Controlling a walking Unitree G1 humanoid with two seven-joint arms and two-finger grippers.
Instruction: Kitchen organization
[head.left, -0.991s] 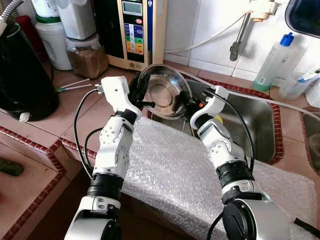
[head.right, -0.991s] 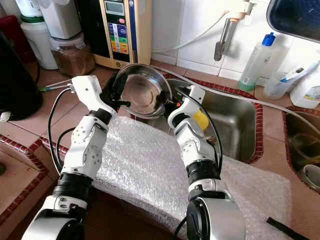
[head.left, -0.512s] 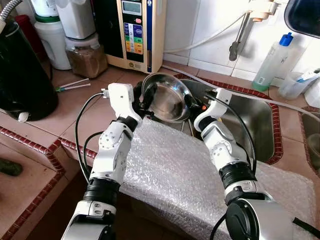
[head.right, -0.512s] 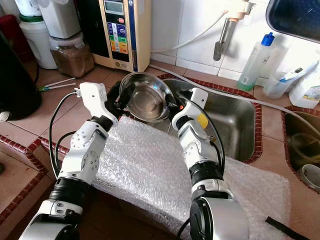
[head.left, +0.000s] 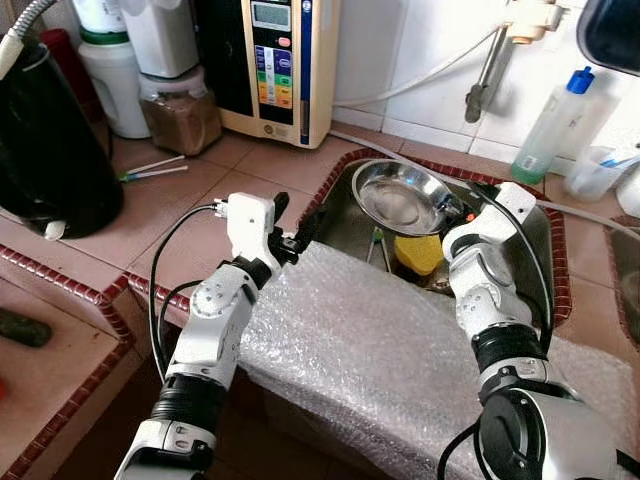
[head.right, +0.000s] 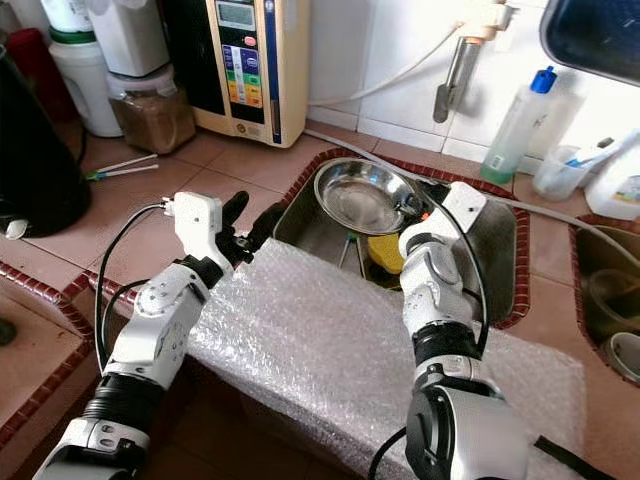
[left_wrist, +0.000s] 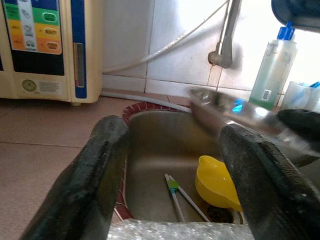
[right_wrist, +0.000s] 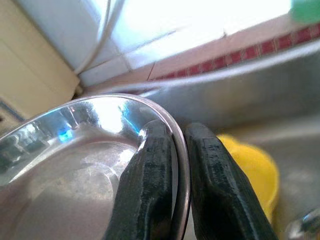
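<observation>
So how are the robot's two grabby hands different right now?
The right gripper is pinched shut on the rim of the steel bowl, holding it over the sink. The left gripper is open and holds nothing. The right gripper reaches over the sink, while the left gripper sits by the sink's near edge, above the bubble wrap. Both have two long black fingers on mostly white arms.

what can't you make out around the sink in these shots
- Sink drain: left eye view, hidden under the yellow cup and steel bowl held in the right end effector.
- Sink's near wall: head views, covered by bubble wrap.
- Dish soap bottle label: too small to read.
- Dark object top right: cut off by the frame edge.
</observation>
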